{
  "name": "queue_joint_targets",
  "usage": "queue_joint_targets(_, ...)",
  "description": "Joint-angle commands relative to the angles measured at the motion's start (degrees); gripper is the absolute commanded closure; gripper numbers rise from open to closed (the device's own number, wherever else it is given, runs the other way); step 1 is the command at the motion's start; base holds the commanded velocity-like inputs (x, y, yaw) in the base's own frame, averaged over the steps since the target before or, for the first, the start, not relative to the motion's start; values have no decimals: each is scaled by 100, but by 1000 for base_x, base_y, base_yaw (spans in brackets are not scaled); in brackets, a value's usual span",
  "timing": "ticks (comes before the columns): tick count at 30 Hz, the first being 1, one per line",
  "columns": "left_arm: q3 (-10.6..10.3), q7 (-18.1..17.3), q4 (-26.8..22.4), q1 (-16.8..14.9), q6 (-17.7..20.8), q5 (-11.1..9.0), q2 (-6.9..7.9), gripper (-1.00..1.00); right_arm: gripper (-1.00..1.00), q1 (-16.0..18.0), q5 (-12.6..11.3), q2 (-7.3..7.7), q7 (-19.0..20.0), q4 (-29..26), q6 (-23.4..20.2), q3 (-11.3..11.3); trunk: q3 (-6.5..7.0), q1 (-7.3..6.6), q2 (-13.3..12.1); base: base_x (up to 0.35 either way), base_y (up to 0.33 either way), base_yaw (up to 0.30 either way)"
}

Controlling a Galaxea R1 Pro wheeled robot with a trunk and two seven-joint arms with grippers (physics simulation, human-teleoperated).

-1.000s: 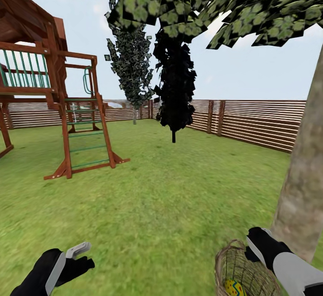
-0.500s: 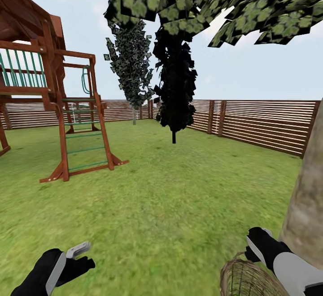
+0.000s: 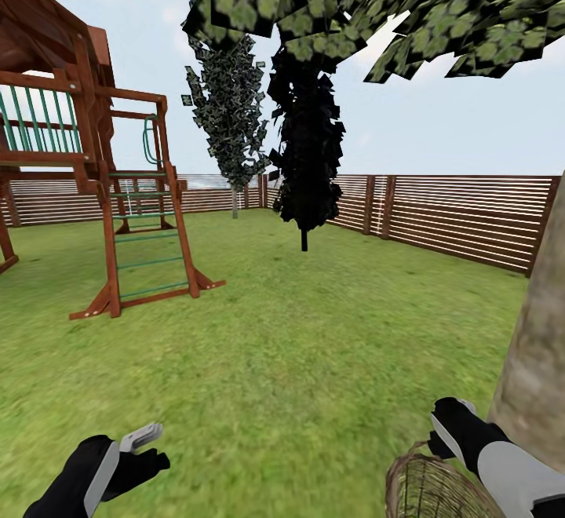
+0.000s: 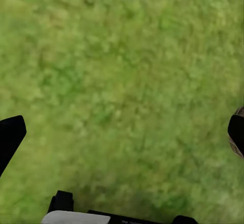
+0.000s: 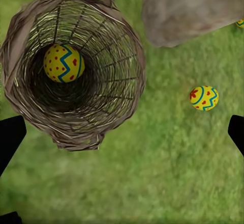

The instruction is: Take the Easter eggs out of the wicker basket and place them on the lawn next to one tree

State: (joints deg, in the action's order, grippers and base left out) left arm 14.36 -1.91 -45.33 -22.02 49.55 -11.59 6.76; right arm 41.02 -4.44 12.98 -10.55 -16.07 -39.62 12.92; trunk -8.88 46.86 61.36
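In the right wrist view the wicker basket stands upright on the lawn, and one Easter egg lies at its bottom. A second egg rests on the grass close to the foot of the tree. A sliver of a third egg peeks out beside the trunk. My right gripper hangs open above the basket's rim, holding nothing. In the head view the basket sits by the trunk under my right arm. My left gripper is open over bare grass.
A wooden play tower with a green-runged ladder stands at the left. Two narrow dark trees rise further back, before a slatted wooden fence. Open grass stretches between them and me.
The head view has moved slightly forward, so trunk and basket sit further right and lower, and the egg in the basket has left that view. My left gripper dipped a touch.
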Motion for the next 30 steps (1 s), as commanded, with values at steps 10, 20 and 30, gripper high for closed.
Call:
queue_joint_targets(10, 15, -20, -3, -4, 24, 7, -7, -100, -100, 3, -49, 3, -34, -10, -28, 35, -9, 1, 6, 213, 0, 0)
queue_joint_targets(20, 14, -20, -3, -4, -48, 7, -8, -100, -100, 3, -49, 3, -35, -10, -28, 35, -9, 1, 6, 32, 0, 0)
queue_joint_targets(30, 14, -20, -3, -4, -51, 1, -8, -100, -100, 3, -49, 3, -35, -10, -28, 35, -9, 1, 6, 179, 0, 0)
